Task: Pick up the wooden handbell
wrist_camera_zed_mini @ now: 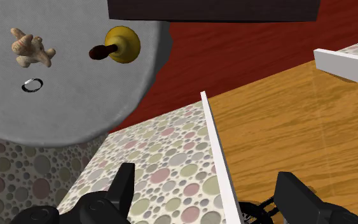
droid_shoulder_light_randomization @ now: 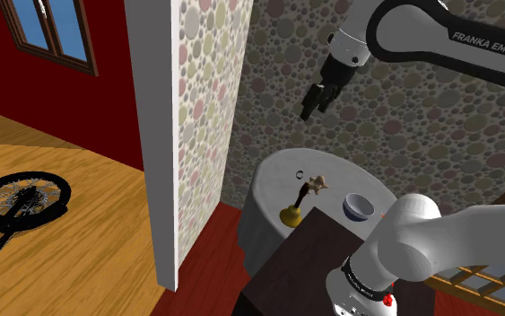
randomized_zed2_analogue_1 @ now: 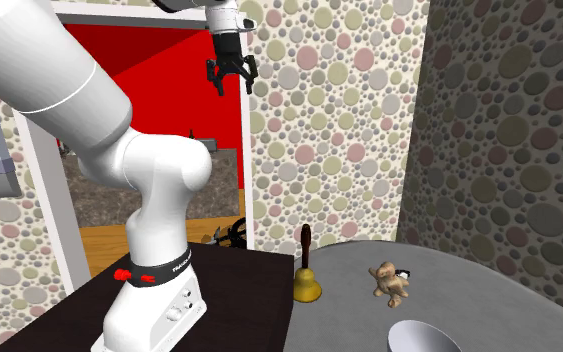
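The handbell [droid_shoulder_light_randomization: 291, 209] has a brass-yellow bell and a dark brown upright handle. It stands at the near edge of a round grey table [droid_shoulder_light_randomization: 277, 175], right beside the dark stand. The second exterior view shows the handbell [randomized_zed2_analogue_1: 306, 274] at the table's left end, and from the wrist camera the handbell [wrist_camera_zed_mini: 118, 46] is seen from above, far below the hand. My gripper [droid_shoulder_light_randomization: 314, 100] hangs high above the table, open, with nothing between its fingers [wrist_camera_zed_mini: 123, 186]. In the second exterior view the gripper [randomized_zed2_analogue_1: 231, 77] is up near the doorway's top.
A small tan toy animal [droid_shoulder_light_randomization: 317, 186], a white bowl [droid_shoulder_light_randomization: 359, 207] and a small ring [wrist_camera_zed_mini: 32, 84] share the table. A spotted partition wall [droid_shoulder_light_randomization: 196, 108] rises just left of it. The dark stand [randomized_zed2_analogue_1: 219, 290] adjoins the table. A bicycle wheel [droid_shoulder_light_randomization: 21, 199] lies on the wooden floor.
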`<state>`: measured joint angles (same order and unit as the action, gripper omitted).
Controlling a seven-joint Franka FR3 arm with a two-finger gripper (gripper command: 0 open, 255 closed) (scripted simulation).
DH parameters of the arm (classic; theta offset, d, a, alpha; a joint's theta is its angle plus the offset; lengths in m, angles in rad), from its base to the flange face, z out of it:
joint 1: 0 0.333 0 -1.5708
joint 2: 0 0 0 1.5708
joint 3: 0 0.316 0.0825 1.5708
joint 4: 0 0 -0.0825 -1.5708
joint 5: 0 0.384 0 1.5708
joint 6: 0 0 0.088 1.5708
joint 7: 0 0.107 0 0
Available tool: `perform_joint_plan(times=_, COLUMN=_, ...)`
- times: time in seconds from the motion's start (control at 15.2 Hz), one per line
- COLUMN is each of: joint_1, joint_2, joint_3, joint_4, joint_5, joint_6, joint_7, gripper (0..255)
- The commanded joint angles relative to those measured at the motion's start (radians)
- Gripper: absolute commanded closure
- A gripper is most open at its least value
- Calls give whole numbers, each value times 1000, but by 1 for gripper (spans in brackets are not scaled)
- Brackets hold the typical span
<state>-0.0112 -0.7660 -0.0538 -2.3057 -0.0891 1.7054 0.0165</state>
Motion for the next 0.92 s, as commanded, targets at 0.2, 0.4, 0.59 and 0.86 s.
perform_joint_plan(times=0.2, joint_1=-8, joint_2=-23, joint_3=-47, joint_4=-98, joint_5=-21, joint_6=76, joint_7=-54, gripper=0)
perform_joint_plan(times=0.4, joint_1=-18, joint_2=-34, joint_3=-98, joint_4=-186, joint_5=-46, joint_6=154, joint_7=-109, gripper=0)
perform_joint_plan(times=0.59, joint_1=-32, joint_2=-30, joint_3=-152, joint_4=-263, joint_5=-74, joint_6=236, joint_7=-165, gripper=0)
perform_joint_plan(times=0.86, joint_1=-51, joint_2=2, joint_3=-231, joint_4=-349, joint_5=-113, joint_6=354, joint_7=-244, gripper=0)
